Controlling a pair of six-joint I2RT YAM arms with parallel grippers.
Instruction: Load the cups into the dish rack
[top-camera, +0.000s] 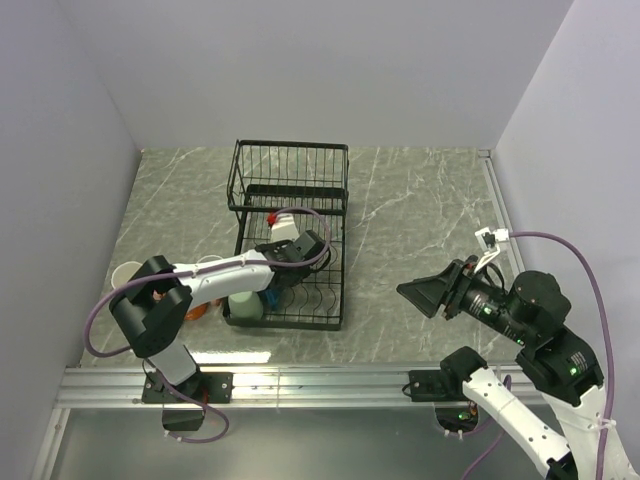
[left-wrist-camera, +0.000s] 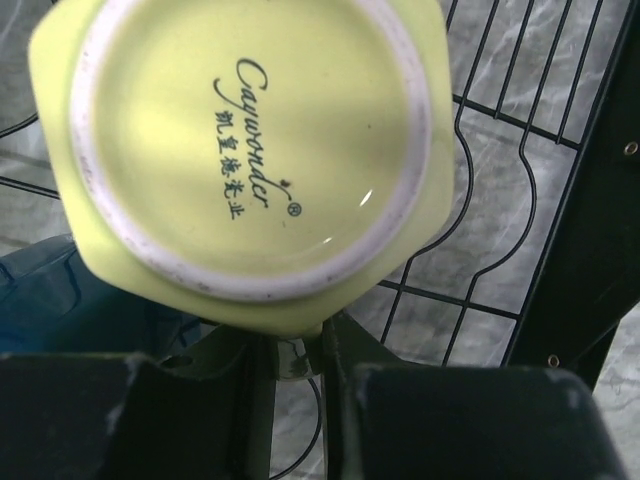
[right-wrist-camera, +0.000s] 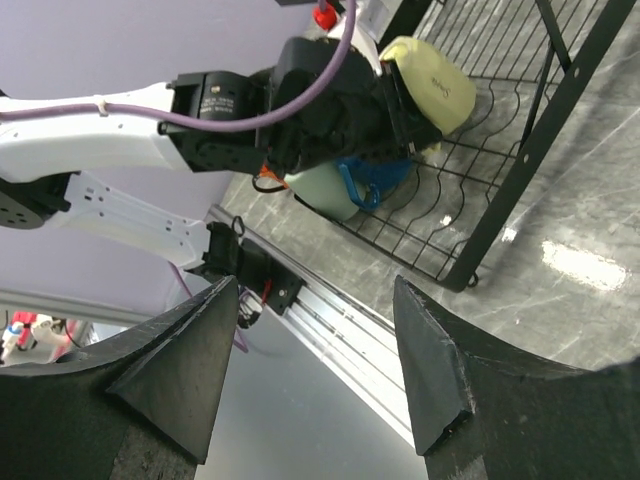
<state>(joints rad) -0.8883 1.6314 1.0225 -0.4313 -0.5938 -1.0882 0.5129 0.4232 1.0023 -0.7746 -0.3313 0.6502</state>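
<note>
The left gripper (left-wrist-camera: 300, 345) is clamped on the near side of the yellow-green mug (left-wrist-camera: 250, 140). The mug's glossy base and matte foot ring face the wrist, and its mouth points at the thin black wires of the dish rack (left-wrist-camera: 585, 240) just beyond. A blue mug (left-wrist-camera: 45, 295) sits beside it in the rack. Well to the right, the right gripper (right-wrist-camera: 315, 285) hangs empty with its fingers apart.

Left hand (left-wrist-camera: 298, 350) clamped, arm outstretched; right hand (right-wrist-camera: 312, 300) spread wide.
</note>
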